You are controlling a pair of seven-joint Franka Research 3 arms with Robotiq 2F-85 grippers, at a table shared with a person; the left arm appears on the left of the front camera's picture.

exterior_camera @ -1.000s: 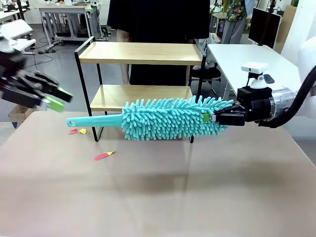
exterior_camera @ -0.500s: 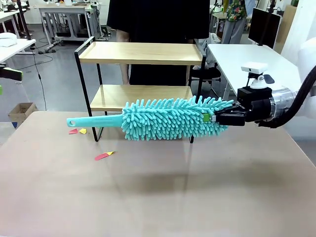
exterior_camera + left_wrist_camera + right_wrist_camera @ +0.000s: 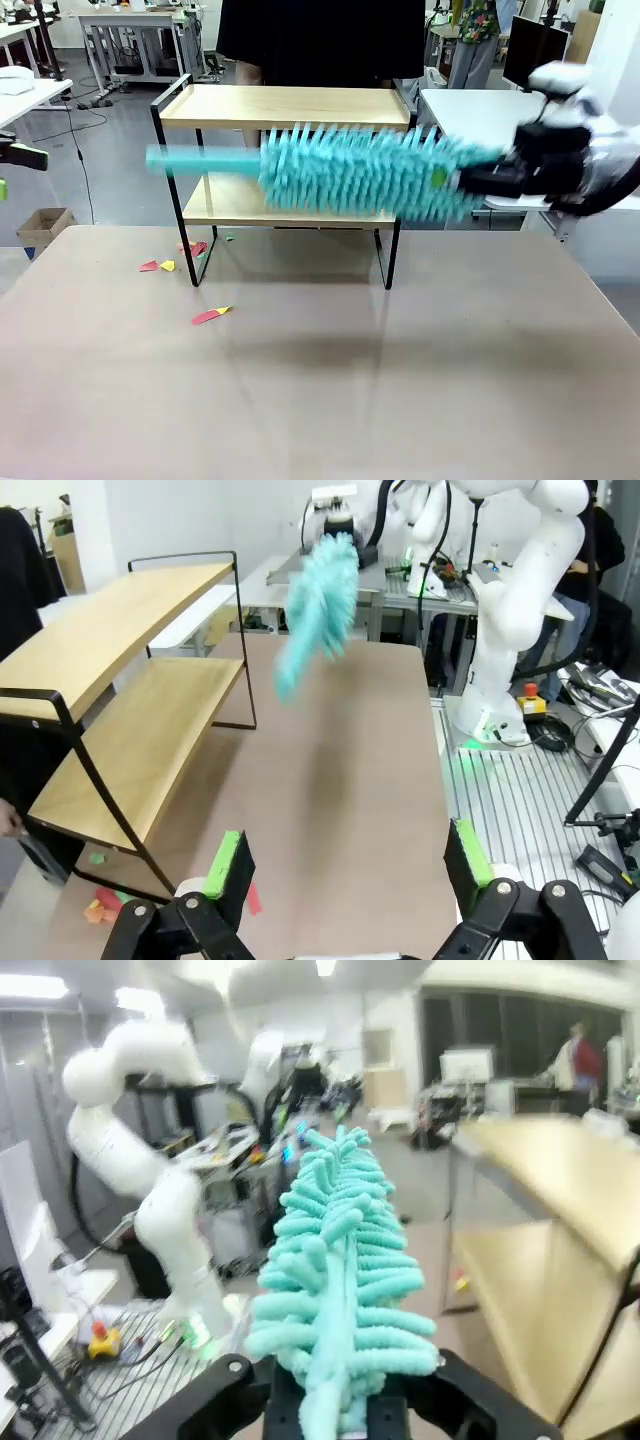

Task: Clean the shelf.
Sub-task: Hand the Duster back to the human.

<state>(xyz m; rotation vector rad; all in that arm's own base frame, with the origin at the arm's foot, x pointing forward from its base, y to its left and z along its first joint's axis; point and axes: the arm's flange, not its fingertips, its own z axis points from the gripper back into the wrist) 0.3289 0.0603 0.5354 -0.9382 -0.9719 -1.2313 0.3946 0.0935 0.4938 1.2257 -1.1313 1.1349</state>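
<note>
- Right gripper point(image 3: 455, 182) is clamping a teal duster point(image 3: 360, 172), holding it in front of the shelf point(image 3: 285, 108).
- Left gripper point(image 3: 345, 865) is hanging wide open, well apart.
- Paper scraps point(image 3: 210, 315) are lying on the counter point(image 3: 400, 380).

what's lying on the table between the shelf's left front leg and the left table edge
Small red and yellow paper scraps on the table, left of the shelf, seen in the front view.

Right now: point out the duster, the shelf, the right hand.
duster point(image 3: 360, 172), front view, fluffy teal head.
shelf point(image 3: 285, 106), front view, top wooden board.
right hand point(image 3: 478, 180), front view, fingertips clamped on the duster's end.
</note>
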